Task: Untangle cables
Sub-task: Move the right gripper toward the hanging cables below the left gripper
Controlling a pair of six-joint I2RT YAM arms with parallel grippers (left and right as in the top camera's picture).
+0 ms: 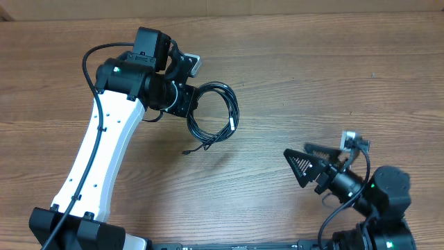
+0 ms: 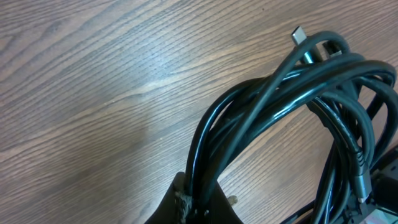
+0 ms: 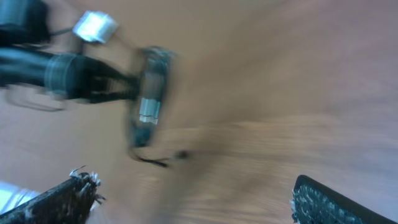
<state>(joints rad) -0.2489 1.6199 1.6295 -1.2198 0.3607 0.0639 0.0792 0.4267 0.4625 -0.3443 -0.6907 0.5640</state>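
Note:
The cables [image 1: 216, 114] are thin black cords bunched in a loose coil at the table's middle left. One small plug end [image 1: 186, 150] trails out below the coil. My left gripper [image 1: 192, 104] is shut on the coil's left side. In the left wrist view its dark fingertips [image 2: 180, 202] pinch several strands of the cables [image 2: 280, 93], and a silvery plug [image 2: 298, 34] sticks up at the top right. My right gripper [image 1: 295, 150] stands open to the right of the coil, well apart from it. The right wrist view is blurred; the cables [image 3: 146, 106] show far off, and nothing lies between the pads [image 3: 326, 202].
The wooden table [image 1: 312, 76] runs across the whole view. The left arm's white link [image 1: 104, 149] slants from the lower left corner up to the coil. The right arm's base [image 1: 385, 201] sits at the lower right corner.

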